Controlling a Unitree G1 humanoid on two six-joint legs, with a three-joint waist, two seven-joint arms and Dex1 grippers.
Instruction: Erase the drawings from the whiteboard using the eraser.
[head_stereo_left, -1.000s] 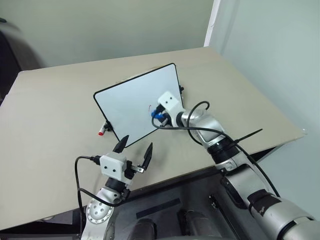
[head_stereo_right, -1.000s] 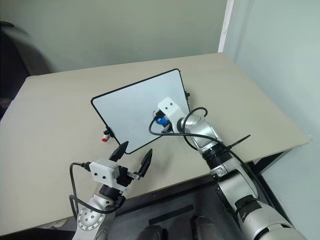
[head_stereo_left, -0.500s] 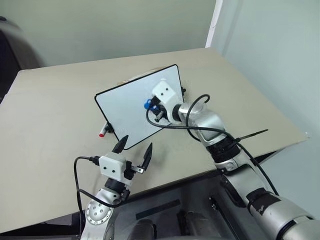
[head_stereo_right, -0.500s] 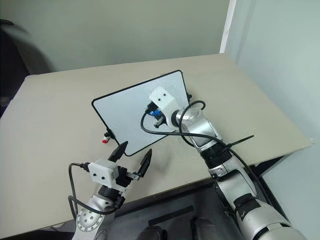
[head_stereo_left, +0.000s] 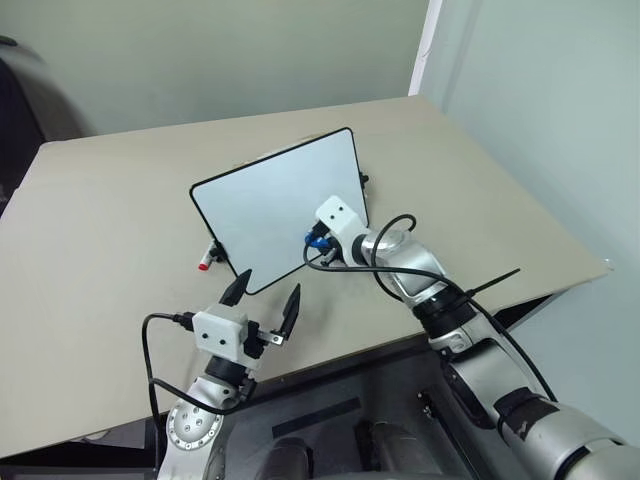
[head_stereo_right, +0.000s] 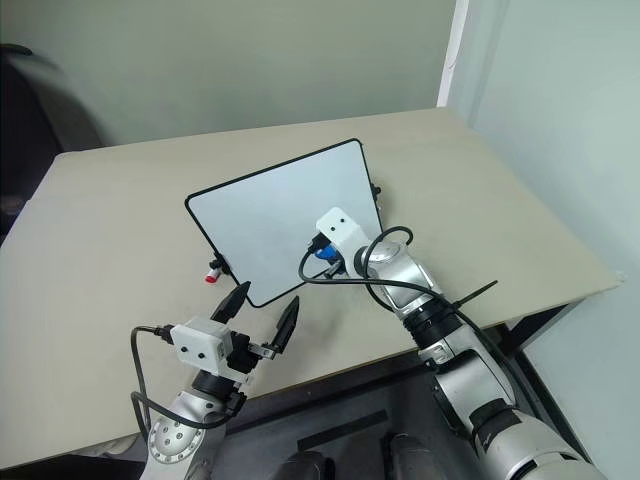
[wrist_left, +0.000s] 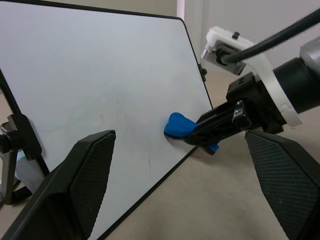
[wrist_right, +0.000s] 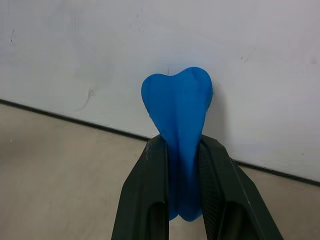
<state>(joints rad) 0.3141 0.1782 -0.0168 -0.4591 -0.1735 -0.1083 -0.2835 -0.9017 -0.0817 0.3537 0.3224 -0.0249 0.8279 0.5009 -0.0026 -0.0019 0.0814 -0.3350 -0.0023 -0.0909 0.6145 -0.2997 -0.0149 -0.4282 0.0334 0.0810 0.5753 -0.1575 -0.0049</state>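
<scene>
Right hand (wrist_right: 180, 165) pinches the eraser (wrist_right: 178, 107) (lengthwise, tip against the whiteboard (head_stereo_left: 270, 200)).

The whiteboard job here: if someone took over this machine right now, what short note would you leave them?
Right pincer: shut on the small blue eraser block, pressing it against the lower part of the black-framed white board, near its bottom edge.
Left pincer: open, holding nothing, hovering in front of the board.
Red-capped marker: on the beige table, beside the board's stand.
Done: no red scribble visible on the board's face, only faint smudges.
Left: check for leftover traces, then pull the eraser back.
</scene>
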